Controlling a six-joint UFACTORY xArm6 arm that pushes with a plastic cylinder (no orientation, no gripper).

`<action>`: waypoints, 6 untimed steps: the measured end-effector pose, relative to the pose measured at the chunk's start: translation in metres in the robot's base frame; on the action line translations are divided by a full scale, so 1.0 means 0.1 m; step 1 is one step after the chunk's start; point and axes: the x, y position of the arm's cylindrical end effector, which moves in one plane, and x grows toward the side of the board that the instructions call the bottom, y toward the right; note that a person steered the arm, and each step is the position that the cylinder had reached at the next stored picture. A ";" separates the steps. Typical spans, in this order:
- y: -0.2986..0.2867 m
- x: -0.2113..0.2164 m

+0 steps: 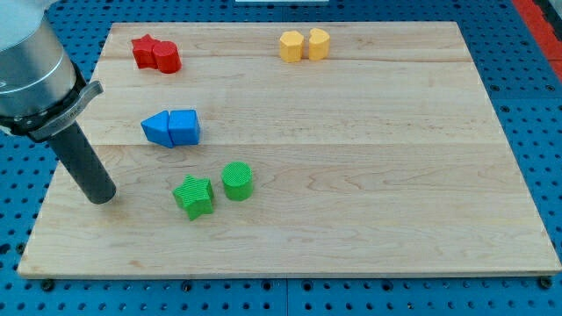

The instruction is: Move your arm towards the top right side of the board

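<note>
My tip [101,198] rests on the wooden board [369,193] near its left edge, low in the view. It stands left of the green star block [193,196] and below-left of the blue blocks, touching none. The dark rod rises up-left to the grey arm body at the view's top left. A green cylinder [237,181] sits right of the green star. A blue triangular block [156,128] touches a blue cube-like block [184,126]. Two red blocks [155,53] lie at the top left. Two yellow blocks [304,45] lie at the top, right of centre.
The board lies on a blue perforated table [536,105]. A red strip [543,17] shows at the view's top right corner, beyond the board.
</note>
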 end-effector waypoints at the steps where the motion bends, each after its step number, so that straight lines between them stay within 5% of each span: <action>1: 0.00 0.00; 3: -0.43 -0.38; 6: -0.49 -2.33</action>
